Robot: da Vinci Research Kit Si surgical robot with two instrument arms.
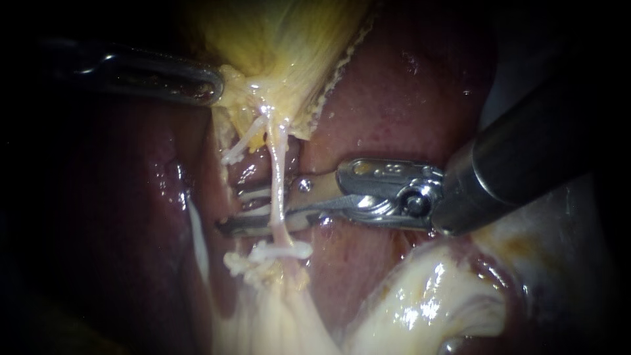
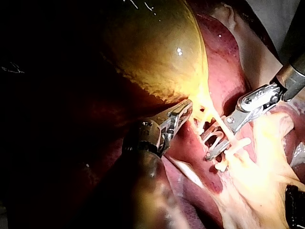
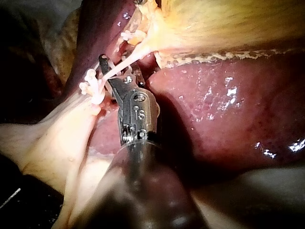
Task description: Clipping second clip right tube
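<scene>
Not yet placed to clip: my right instrument (image 1: 230, 212) holds its jaws open behind the right tube (image 1: 277, 164), on the gallbladder (image 1: 296, 39) side of the white clip (image 1: 284, 250) seated there. Next, I judge, I draw the open jaws back from behind the tube. My left instrument (image 1: 215, 85) is clamped on the gallbladder's lower edge. The right wrist view shows a jaw tip past the tube.

My right instrument (image 1: 233, 210) comes in from two o'clock, its wrist bent so the jaws point toward nine, and they stand apart with a clear gap. My left instrument (image 1: 211, 84) enters from ten o'clock and aims toward three, its jaws closed on the edge of the gallbladder (image 1: 289, 39).
</scene>
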